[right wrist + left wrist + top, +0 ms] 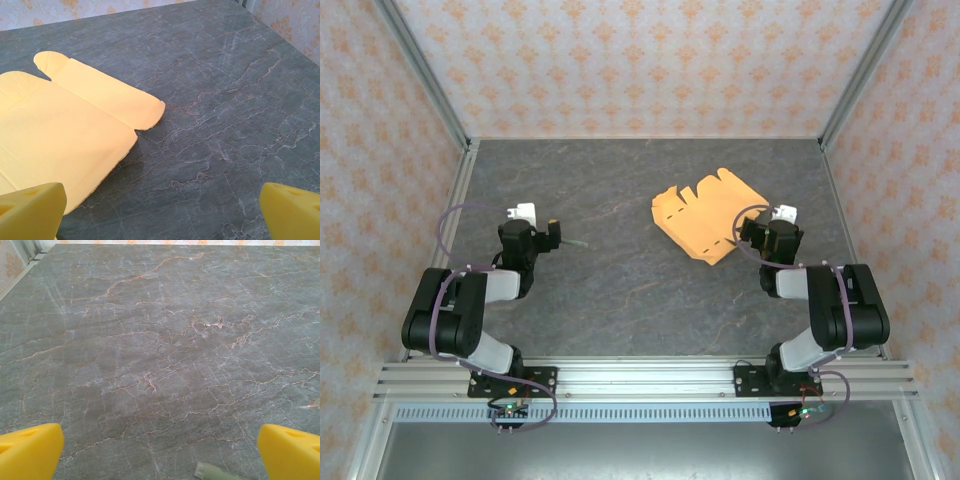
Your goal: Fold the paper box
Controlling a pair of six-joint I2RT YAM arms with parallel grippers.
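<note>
The right tool (162, 212) gapes empty beside the flat paper box (65, 135), probably lining up a flap; the left tool (160, 452) waits apart, equally wide and empty.

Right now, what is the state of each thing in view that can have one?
paper box: unfolded, lying flat, flaps spread out.
left pincer: open, holding nothing.
right pincer: open, at the paper box's edge, not gripping it.
</note>
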